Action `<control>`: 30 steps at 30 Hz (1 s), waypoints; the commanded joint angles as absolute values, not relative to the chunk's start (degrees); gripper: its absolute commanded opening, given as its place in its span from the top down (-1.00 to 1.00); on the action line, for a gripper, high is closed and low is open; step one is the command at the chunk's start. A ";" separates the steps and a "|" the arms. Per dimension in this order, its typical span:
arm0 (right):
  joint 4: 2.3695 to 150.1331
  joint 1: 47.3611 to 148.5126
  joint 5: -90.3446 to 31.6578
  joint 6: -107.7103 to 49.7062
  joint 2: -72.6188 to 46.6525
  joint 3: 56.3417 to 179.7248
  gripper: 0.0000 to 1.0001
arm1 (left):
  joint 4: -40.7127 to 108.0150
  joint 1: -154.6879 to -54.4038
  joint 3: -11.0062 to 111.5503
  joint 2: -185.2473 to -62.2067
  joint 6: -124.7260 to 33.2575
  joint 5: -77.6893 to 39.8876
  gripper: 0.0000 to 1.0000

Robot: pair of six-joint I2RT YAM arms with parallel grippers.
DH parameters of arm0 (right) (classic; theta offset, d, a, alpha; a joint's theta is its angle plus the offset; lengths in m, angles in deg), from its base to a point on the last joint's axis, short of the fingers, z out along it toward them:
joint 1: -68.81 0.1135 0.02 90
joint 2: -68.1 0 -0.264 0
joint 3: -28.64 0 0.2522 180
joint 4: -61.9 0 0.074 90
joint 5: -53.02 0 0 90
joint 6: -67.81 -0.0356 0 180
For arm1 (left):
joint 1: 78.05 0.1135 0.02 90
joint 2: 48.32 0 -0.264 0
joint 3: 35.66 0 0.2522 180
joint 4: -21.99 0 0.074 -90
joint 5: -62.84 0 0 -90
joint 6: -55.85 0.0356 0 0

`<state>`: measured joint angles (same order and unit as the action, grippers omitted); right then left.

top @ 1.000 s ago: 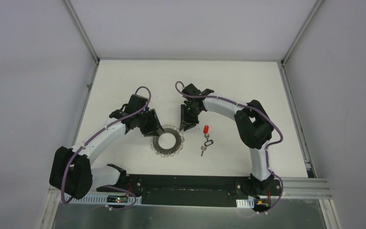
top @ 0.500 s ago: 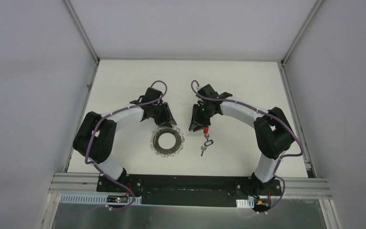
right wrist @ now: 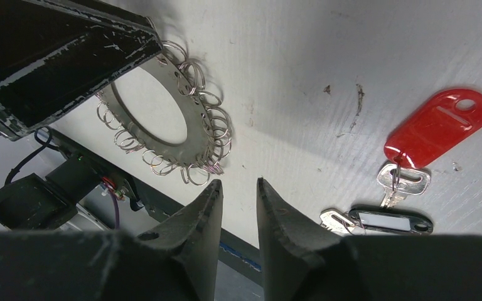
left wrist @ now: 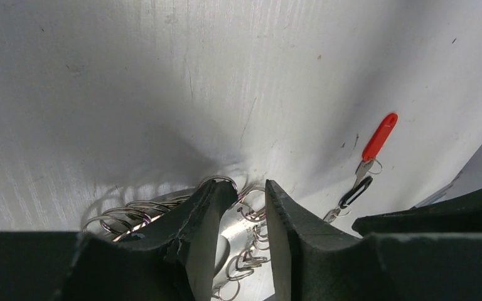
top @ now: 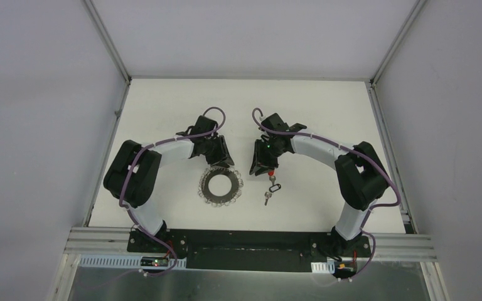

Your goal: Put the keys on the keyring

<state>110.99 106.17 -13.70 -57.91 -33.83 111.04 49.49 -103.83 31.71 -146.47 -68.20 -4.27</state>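
Note:
The keyring [top: 221, 187], a flat silvery ring fringed with wire loops, lies on the white table. My left gripper [top: 218, 160] stands over its far edge. In the left wrist view the gripper [left wrist: 249, 190] is open, its jaws astride the ring's rim [left wrist: 249, 233] and several loops, clamping nothing. The keys [top: 270, 186] lie right of the ring: a red tag [right wrist: 438, 127], a silver key [right wrist: 403, 181], a dark tag [right wrist: 389, 221] and a second small key [right wrist: 334, 219]. My right gripper [top: 260, 169] hovers just left of the red tag, open and empty [right wrist: 238, 185].
White walls with metal corner posts [top: 108, 41] enclose the table on three sides. The black base rail [top: 245, 241] runs along the near edge. The left gripper's black body [right wrist: 63, 56] fills the upper left of the right wrist view, close to the keyring [right wrist: 196, 128].
The left arm has swung round, carrying its gripper from the ring's left side to its far edge. The right gripper has shifted right, toward the red tag. The keys and the keyring lie as before.

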 commanded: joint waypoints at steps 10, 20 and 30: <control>108.97 106.21 -12.73 -58.00 -31.22 111.88 0.41 | 47.23 -107.22 29.75 -143.59 -66.11 -4.19 0.54; 108.70 106.21 -11.78 -57.45 -32.07 112.59 0.40 | 48.89 -107.49 27.48 -139.51 -64.34 -4.62 0.66; 108.80 106.24 -11.23 -57.08 -32.27 113.18 0.39 | 53.71 -108.75 29.33 -139.16 -62.14 -7.12 0.52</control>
